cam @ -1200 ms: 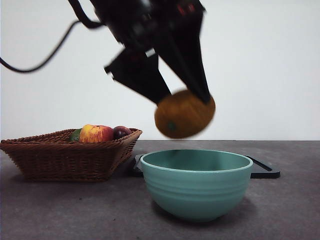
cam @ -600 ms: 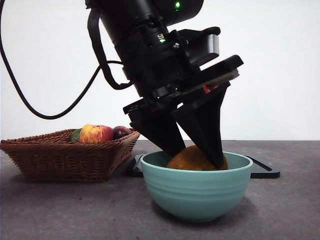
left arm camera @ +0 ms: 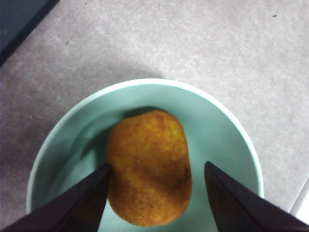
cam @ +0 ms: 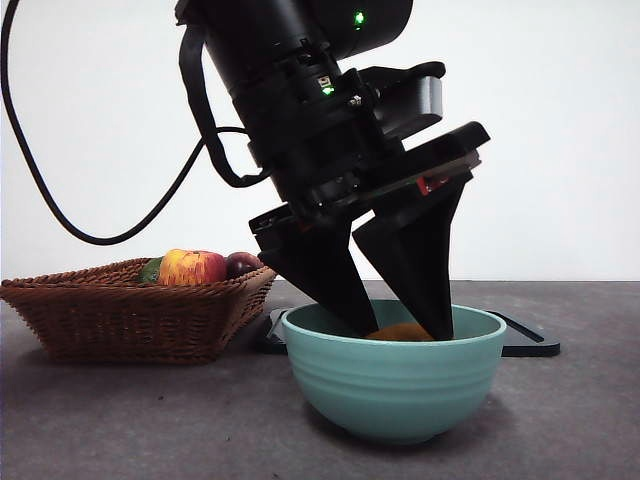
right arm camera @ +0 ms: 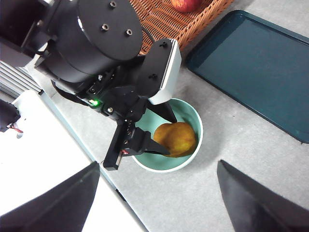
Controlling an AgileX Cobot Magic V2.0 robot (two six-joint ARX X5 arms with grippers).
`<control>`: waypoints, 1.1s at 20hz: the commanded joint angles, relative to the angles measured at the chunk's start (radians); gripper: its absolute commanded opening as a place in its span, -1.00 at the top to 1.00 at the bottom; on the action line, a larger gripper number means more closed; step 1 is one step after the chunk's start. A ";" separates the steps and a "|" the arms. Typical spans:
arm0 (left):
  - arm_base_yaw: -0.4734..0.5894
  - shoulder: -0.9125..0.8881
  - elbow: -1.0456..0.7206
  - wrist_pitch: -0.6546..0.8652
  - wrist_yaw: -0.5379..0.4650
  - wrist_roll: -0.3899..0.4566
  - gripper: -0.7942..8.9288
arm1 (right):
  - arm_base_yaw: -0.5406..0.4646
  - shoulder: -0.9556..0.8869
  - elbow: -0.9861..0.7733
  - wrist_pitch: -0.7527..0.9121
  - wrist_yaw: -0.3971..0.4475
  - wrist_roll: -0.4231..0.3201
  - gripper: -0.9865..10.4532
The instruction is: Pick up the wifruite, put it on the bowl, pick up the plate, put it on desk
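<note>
Lies in the bowl (left arm camera: 231, 140) at frame centre — wifruite (left arm camera: 148, 166), long axis running away between the left claw (left arm camera: 157, 193) tips, spread apart, one touching. Hangs high, open — right claw (right arm camera: 159, 203).

The wifruite (left arm camera: 148, 166) lies in the bowl (cam: 392, 380) on the bench (cam: 150, 420), between my left end effector's (left arm camera: 155, 180) spread jaws. Seen from the front, the basket (cam: 130, 310) sits left of the bowl and the tray (right arm camera: 256, 67) behind it.
</note>
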 commanded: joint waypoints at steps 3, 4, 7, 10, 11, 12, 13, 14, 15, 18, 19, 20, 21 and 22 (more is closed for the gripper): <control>-0.012 -0.072 0.045 0.006 -0.003 -0.025 0.19 | 0.005 0.008 0.019 0.009 -0.001 0.008 0.15; -0.010 -0.101 0.054 0.006 -0.003 -0.032 0.19 | 0.005 0.008 0.019 0.009 -0.001 0.008 0.15; 0.008 -0.215 0.057 0.008 -0.003 -0.048 0.19 | 0.005 0.008 0.019 0.009 0.000 0.008 0.15; 0.063 -0.340 0.057 -0.010 -0.003 -0.073 0.19 | 0.005 0.008 0.019 0.009 -0.001 0.008 0.15; 0.087 -0.380 0.057 -0.019 -0.003 -0.076 0.19 | 0.005 0.008 0.019 0.009 -0.001 0.008 0.15; 0.114 -0.419 0.057 -0.034 -0.003 -0.075 0.19 | 0.005 0.008 0.019 0.009 -0.001 0.008 0.15; 0.145 -0.458 0.057 -0.051 -0.003 -0.075 0.19 | 0.005 0.008 0.019 0.009 -0.001 0.008 0.15; 0.179 -0.496 0.057 -0.072 -0.003 -0.075 0.19 | 0.005 0.008 0.019 0.009 -0.001 0.008 0.15; 0.213 -0.531 0.057 -0.096 -0.003 -0.075 0.19 | 0.005 0.008 0.019 0.009 -0.001 0.008 0.15; 0.312 -0.630 0.051 -0.176 -0.002 -0.067 0.19 | 0.005 0.008 0.019 0.009 0.000 0.008 0.15; 0.339 -0.662 0.041 -0.195 -0.002 -0.063 0.19 | 0.005 0.008 0.019 0.009 -0.001 0.008 0.15; 0.365 -0.698 0.019 -0.204 -0.002 -0.063 0.19 | 0.005 0.008 0.019 0.009 0.000 0.008 0.15; 0.380 -0.727 -0.005 -0.211 -0.002 -0.063 0.19 | 0.005 0.008 0.019 0.010 0.000 0.008 0.15; 0.391 -0.761 -0.040 -0.220 -0.002 -0.063 0.19 | 0.005 0.008 0.019 0.009 0.000 0.008 0.15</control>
